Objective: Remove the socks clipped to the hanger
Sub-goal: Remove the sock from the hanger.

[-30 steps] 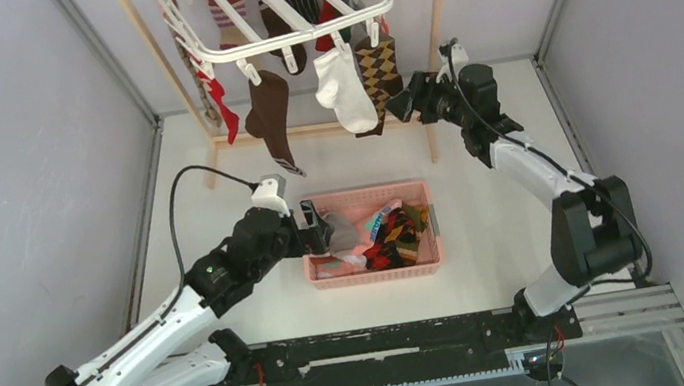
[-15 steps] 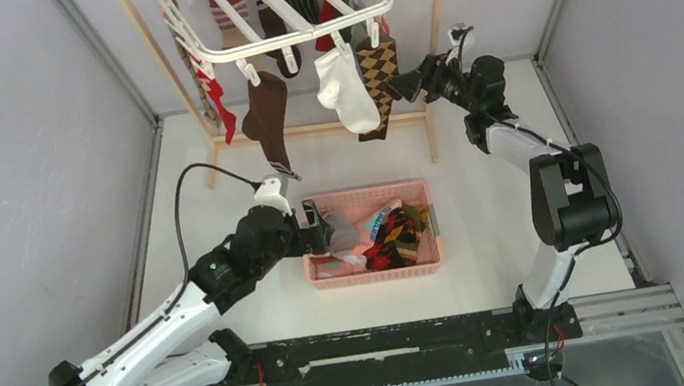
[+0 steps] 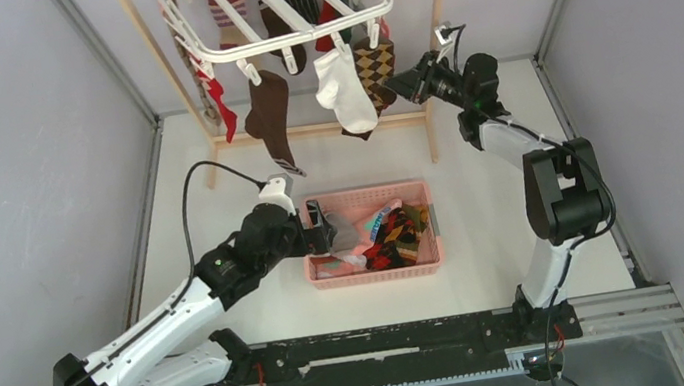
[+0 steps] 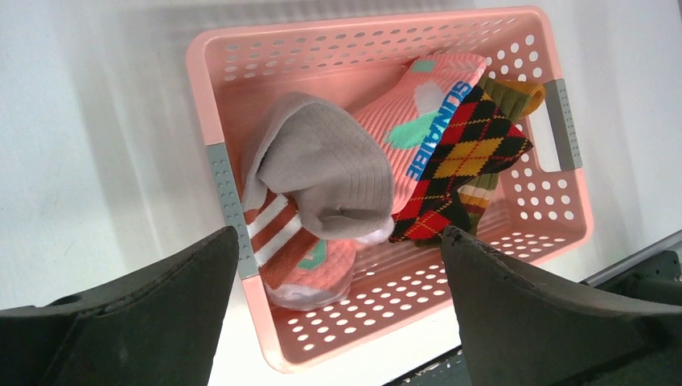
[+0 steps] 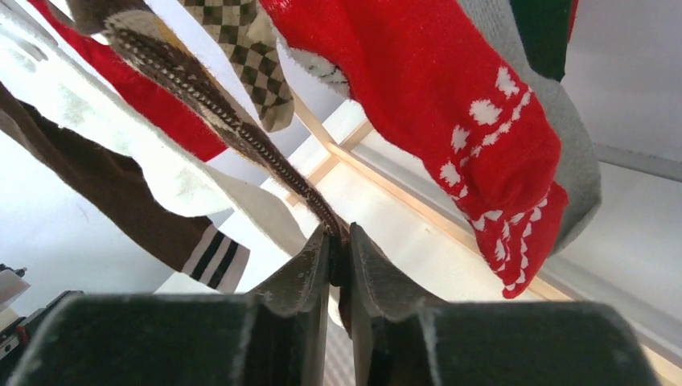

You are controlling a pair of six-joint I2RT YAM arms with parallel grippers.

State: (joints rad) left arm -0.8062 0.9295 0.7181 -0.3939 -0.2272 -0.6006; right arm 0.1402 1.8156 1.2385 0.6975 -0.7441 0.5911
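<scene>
The right pincer (image 3: 401, 87), seen from above, gripped the brown argyle fabric sock (image 3: 377, 65) clipped to the white plastic hanger (image 3: 295, 28). At our left wrist, the left pincer (image 4: 338, 233) gaped empty over the pink perforated plastic basket (image 4: 362, 36). At our right wrist, we saw the right fingers (image 5: 310, 273) squeezing the sock's edge.
</scene>
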